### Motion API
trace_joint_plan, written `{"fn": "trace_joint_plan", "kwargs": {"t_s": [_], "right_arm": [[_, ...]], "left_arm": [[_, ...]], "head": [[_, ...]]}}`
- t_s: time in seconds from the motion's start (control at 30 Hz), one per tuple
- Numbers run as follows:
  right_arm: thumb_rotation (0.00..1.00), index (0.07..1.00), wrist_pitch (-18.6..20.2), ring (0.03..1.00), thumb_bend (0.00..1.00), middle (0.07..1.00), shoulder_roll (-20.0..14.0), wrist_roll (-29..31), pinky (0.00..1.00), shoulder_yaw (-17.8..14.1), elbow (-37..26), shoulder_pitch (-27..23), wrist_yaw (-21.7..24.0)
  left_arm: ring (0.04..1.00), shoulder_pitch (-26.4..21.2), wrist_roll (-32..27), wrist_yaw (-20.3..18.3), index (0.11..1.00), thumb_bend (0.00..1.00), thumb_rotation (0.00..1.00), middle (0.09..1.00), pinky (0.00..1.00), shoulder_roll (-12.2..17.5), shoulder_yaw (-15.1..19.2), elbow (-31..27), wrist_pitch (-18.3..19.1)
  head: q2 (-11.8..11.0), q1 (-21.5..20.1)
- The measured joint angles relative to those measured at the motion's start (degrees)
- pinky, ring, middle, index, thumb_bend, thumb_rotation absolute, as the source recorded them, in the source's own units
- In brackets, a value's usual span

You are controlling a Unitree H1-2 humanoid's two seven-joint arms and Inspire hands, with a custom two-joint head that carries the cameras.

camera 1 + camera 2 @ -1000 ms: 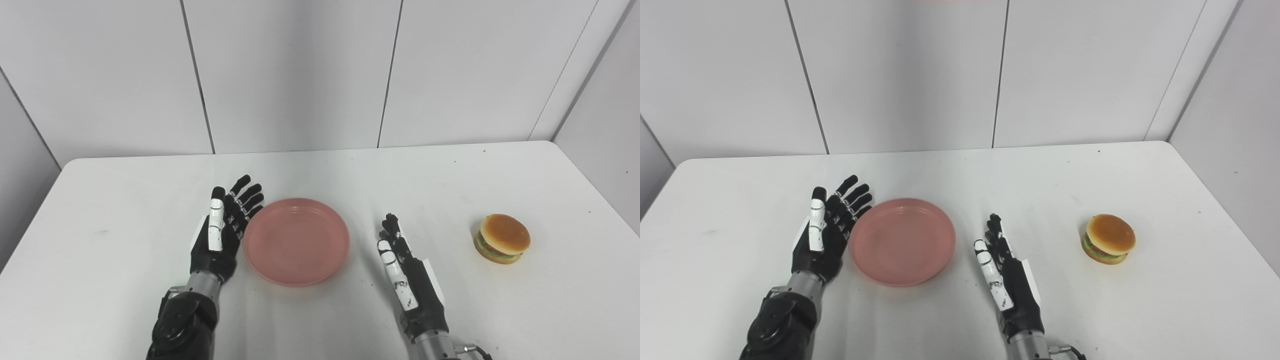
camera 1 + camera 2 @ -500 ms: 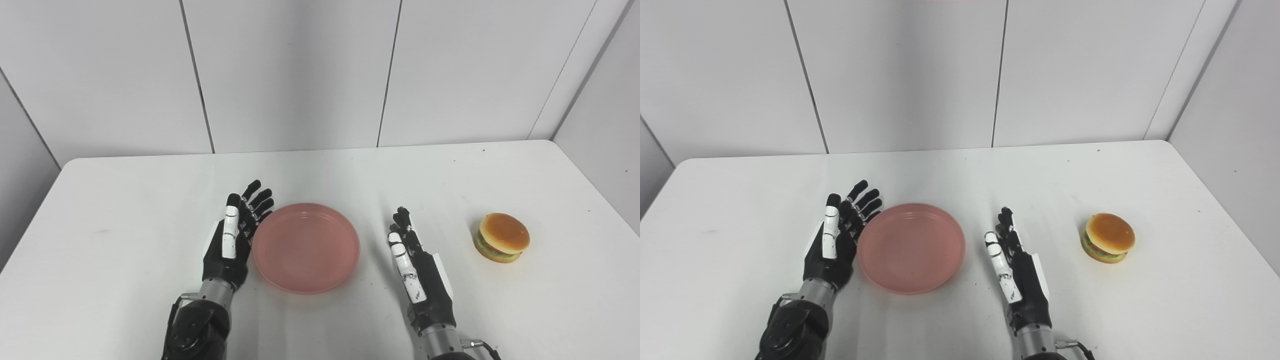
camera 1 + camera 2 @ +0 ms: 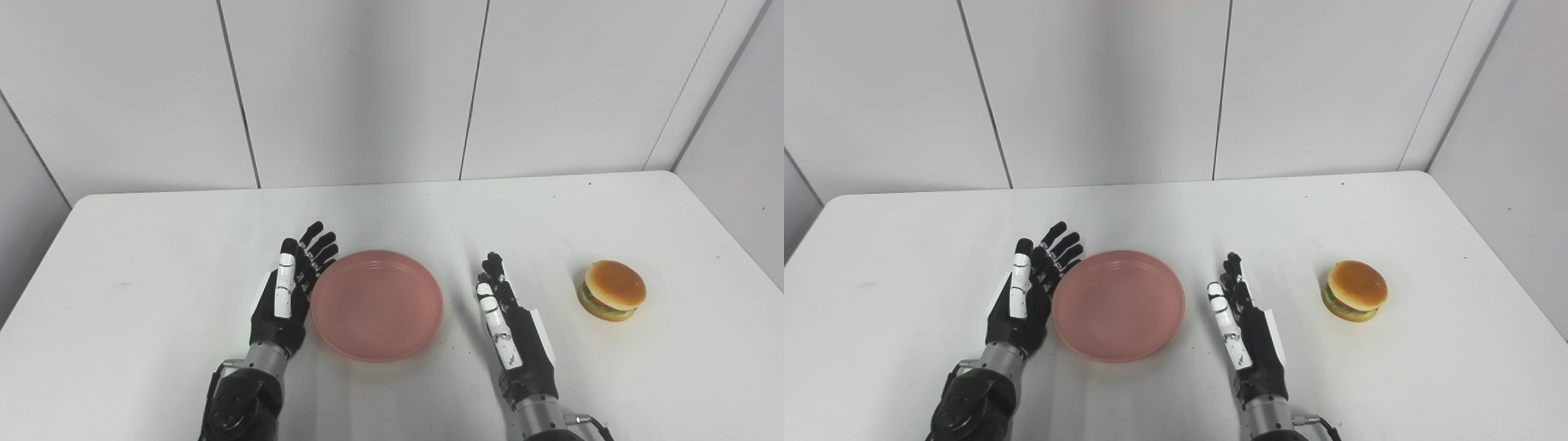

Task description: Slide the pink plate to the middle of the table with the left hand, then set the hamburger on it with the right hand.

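Nearest me, my left hand (image 3: 286, 301) stands on edge, fingers straight and spread, holding nothing, its palm side against the left rim of the pink plate (image 3: 376, 304). My right hand (image 3: 513, 335) is also flat and empty, fingers extended and held together, resting near the plate's right side but apart from it. The plate sits roughly mid-table between the two hands, so I judge the slide is about finished, or needs only a small nudge rightward. Further right and slightly farther away, the hamburger (image 3: 612, 290) sits alone, well apart from the plate. Next I'd have to swing my right hand out to the right, close around the bun from the side or top, lift it and bring it back over the plate. The table (image 3: 153, 245) is plain white with a few dark specks; beyond its far edge stand pale panelled walls (image 3: 355, 86) with dark seams.
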Motion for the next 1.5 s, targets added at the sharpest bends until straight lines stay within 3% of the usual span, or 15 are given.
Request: {"fn": "trace_joint_plan", "kwargs": {"t_s": [0.17,0.4,0.5,0.67,0.77,0.8,0.87,1.07,1.17,1.27,1.33,1.37,1.43,1.5], "right_arm": [[0.86,0.995,-0.8,0.999,0.65,0.987,-1.0,-0.2,1.0,-0.1,0.0,0.0,0.0],[0.77,0.979,-0.8,0.999,0.67,0.976,-5.2,-0.9,1.0,-2.5,-2.9,-2.3,0.3],[0.74,0.962,1.7,0.965,0.61,0.962,-9.4,-3.1,0.97,-3.0,-6.8,-4.5,1.3],[0.68,0.929,7.1,0.904,0.63,0.916,-19.2,-9.7,0.87,-3.2,-12.2,-8.3,5.5],[0.56,0.887,11.3,0.895,0.71,0.901,-24.3,-12.1,0.85,-4.1,-13.7,-9.3,8.5],[0.53,0.876,13.0,0.898,0.74,0.898,-26.1,-12.2,0.85,-4.4,-14.3,-9.6,9.8],[0.51,0.867,15.5,0.9,0.77,0.892,-29.2,-12.2,0.85,-5.2,-14.7,-10.6,12.0],[0.33,0.873,18.4,0.884,0.86,0.887,-36.7,-11.7,0.75,-6.4,-13.8,-13.5,16.8],[0.29,0.877,18.4,0.901,0.88,0.904,-39.3,-12.2,0.79,-6.4,-12.0,-14.4,18.2],[0.33,0.886,18.4,0.929,0.92,0.926,-42.2,-14.3,0.85,-6.2,-9.7,-14.7,19.4],[0.33,0.892,18.4,0.944,0.92,0.939,-43.3,-14.8,0.87,-6.3,-9.0,-14.9,19.5],[0.24,0.913,18.4,0.946,0.89,0.952,-43.4,-14.4,0.84,-6.5,-8.5,-14.9,19.6],[0.19,0.924,18.3,0.955,0.87,0.961,-43.2,-12.2,0.85,-7.6,-6.7,-15.1,20.2],[0.2,0.925,18.0,0.96,0.88,0.963,-43.3,-10.7,0.87,-8.0,-4.6,-15.2,20.7]], "left_arm": [[0.94,0.2,1.2,-0.1,0.916,0.78,1.0,0.918,0.98,-0.1,-0.7,0.1,-1.3],[0.949,0.4,2.6,0.1,0.934,0.78,1.0,0.931,0.99,-0.2,-1.4,0.4,-2.2],[0.951,0.3,2.8,0.2,0.939,0.77,1.0,0.93,0.99,-0.4,-1.4,0.7,-2.9],[0.952,0.1,3.4,0.3,0.945,0.75,1.0,0.937,0.98,-0.7,-1.4,1.4,-4.4],[0.955,0.0,3.7,1.1,0.951,0.77,1.0,0.943,0.97,-0.9,-1.4,1.6,-5.0],[0.954,-0.1,3.8,1.2,0.952,0.76,1.0,0.943,0.98,-1.0,-1.4,1.8,-5.2],[0.955,-0.2,3.9,1.3,0.951,0.76,1.0,0.944,0.98,-1.1,-1.5,2.1,-5.6],[0.962,-0.9,5.1,1.5,0.956,0.76,1.0,0.959,0.98,-2.0,-1.9,3.5,-6.8],[0.963,-1.0,5.6,1.5,0.956,0.75,1.0,0.96,0.99,-2.0,-2.3,3.7,-7.3],[0.956,-1.0,6.1,1.9,0.947,0.75,1.0,0.953,0.98,-2.1,-2.3,3.7,-7.3],[0.956,-1.0,6.2,2.4,0.947,0.75,1.0,0.953,0.98,-2.2,-2.2,3.7,-7.3],[0.961,-1.0,6.3,2.5,0.95,0.76,1.0,0.955,0.99,-2.2,-2.2,3.7,-7.3],[0.962,-1.0,7.0,2.9,0.953,0.76,1.0,0.957,0.99,-2.3,-2.3,3.8,-7.4],[0.963,-0.9,7.7,3.4,0.955,0.76,1.0,0.959,0.99,-2.3,-2.6,3.7,-8.1]], "head": [[0.0,-1.0],[-0.4,-2.1],[-0.8,-2.6],[-0.9,-2.8],[-1.0,-2.4],[-1.1,0.0],[-1.2,0.3],[-1.3,2.5],[-1.3,3.3],[-1.3,4.2],[-1.3,5.5],[-1.2,5.5],[-1.2,5.2],[-1.2,5.2]]}}
